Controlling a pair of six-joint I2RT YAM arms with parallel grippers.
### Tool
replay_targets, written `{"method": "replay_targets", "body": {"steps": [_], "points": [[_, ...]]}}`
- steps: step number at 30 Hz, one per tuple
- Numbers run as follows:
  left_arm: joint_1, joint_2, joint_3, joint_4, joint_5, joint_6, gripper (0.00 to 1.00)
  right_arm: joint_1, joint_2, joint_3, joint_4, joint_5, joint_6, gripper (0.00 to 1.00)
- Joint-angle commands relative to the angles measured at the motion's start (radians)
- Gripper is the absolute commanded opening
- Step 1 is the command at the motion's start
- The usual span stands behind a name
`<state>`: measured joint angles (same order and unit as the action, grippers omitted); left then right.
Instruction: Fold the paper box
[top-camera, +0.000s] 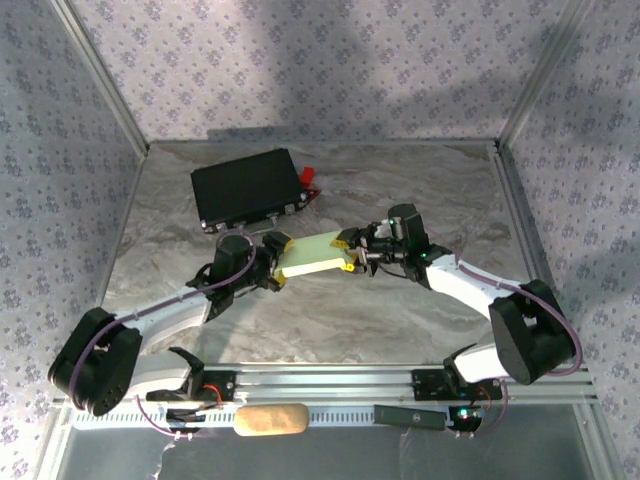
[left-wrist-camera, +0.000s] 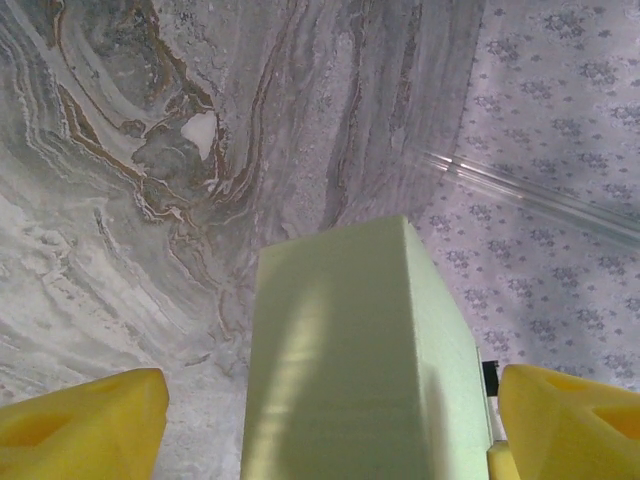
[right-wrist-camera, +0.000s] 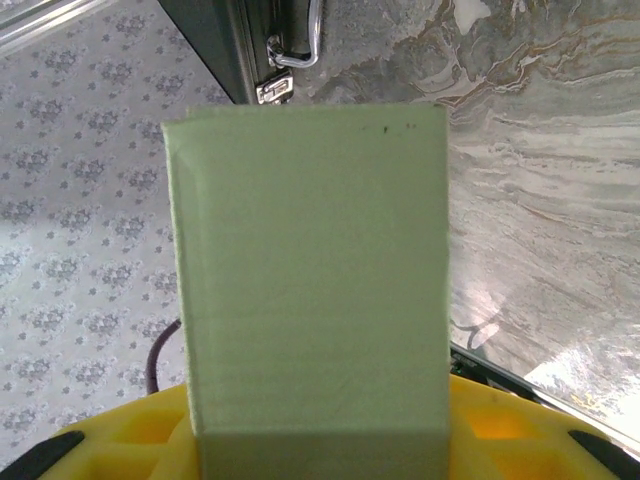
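Observation:
The paper box (top-camera: 315, 254) is a pale green closed rectangular box, held off the marbled table (top-camera: 400, 190) between my two grippers at mid-table. My left gripper (top-camera: 279, 262) is at its left end. In the left wrist view the box (left-wrist-camera: 350, 350) runs between the yellow fingers (left-wrist-camera: 85, 420); the left one stands clear of it and the right one sits close against its side, so the left gripper (left-wrist-camera: 335, 410) is open. My right gripper (top-camera: 354, 257) is on the box's right end. In the right wrist view the box (right-wrist-camera: 310, 270) fills the gripper (right-wrist-camera: 320, 440), both yellow fingers tight against it.
A black case (top-camera: 248, 187) with metal latches lies just behind the box, a red piece (top-camera: 308, 175) at its right corner; its latch (right-wrist-camera: 290, 50) shows past the box's end. A tan oblong object (top-camera: 270, 420) rests on the front rail. Patterned walls enclose the table.

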<state>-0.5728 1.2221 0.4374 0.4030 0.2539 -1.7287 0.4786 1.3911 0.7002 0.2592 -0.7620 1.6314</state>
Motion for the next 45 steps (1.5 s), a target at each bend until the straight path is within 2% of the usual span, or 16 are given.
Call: {"method": "replay_targets", "body": {"steps": [1,11,21,25,32,36,37,41,43,45], "points": [[-0.009,-0.008,-0.020,0.068,-0.017,-0.065,0.83,0.006,-0.009,-0.006,0.041,0.010,0.027,0.38],[-0.017,-0.047,-0.023,0.046,-0.064,-0.117,0.64,0.025,0.016,-0.028,0.070,0.029,0.044,0.39],[-0.028,-0.188,0.010,-0.218,-0.143,-0.123,0.52,0.031,0.024,-0.056,0.066,0.049,0.045,0.45],[-0.029,-0.207,0.006,-0.242,-0.151,-0.134,0.46,0.038,0.034,-0.049,0.072,0.050,0.049,0.46],[-0.042,-0.213,0.012,-0.275,-0.164,-0.134,0.43,0.043,0.043,-0.052,0.064,0.047,0.033,0.49],[-0.049,-0.214,0.009,-0.279,-0.173,-0.140,0.43,0.041,0.045,-0.071,0.086,0.054,0.043,0.42],[-0.051,-0.214,0.009,-0.285,-0.173,-0.141,0.46,0.040,0.046,-0.073,0.092,0.055,0.044,0.41],[-0.050,-0.269,0.023,-0.375,-0.217,-0.083,0.68,0.034,0.050,-0.080,0.105,0.052,0.058,0.40],[-0.047,-0.337,0.063,-0.479,-0.267,0.037,0.75,0.030,0.045,-0.086,0.097,0.053,0.062,0.40],[-0.055,-0.417,0.171,-0.647,-0.346,0.338,0.80,0.021,0.034,-0.101,0.102,0.055,0.081,0.40]]}}
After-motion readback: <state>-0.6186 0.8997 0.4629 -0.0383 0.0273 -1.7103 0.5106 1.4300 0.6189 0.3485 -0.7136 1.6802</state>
